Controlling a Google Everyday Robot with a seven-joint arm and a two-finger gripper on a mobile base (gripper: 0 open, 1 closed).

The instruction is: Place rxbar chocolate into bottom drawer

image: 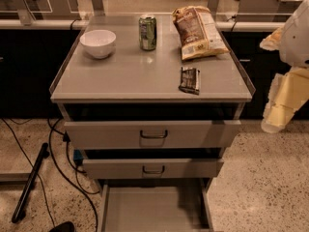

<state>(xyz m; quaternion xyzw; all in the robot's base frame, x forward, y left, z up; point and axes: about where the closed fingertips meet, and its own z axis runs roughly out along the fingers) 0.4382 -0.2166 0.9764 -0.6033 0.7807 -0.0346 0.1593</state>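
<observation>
The rxbar chocolate (189, 79) is a small dark bar lying flat on the grey cabinet top (125, 76), near its front right. The bottom drawer (154, 209) is pulled out below, and its plain grey floor shows with nothing on it. My arm hangs at the right edge of the view, beside the cabinet. Its gripper (273, 122) is the pale lower end, well to the right of the bar and above the level of the cabinet top. It holds nothing that I can see.
On the cabinet top stand a white bowl (98, 43), a green can (147, 32) and a large brown and white chip bag (199, 32). The two upper drawers (153, 134) (153, 168) are slightly open. Cables and a dark bar (30, 182) lie on the floor at left.
</observation>
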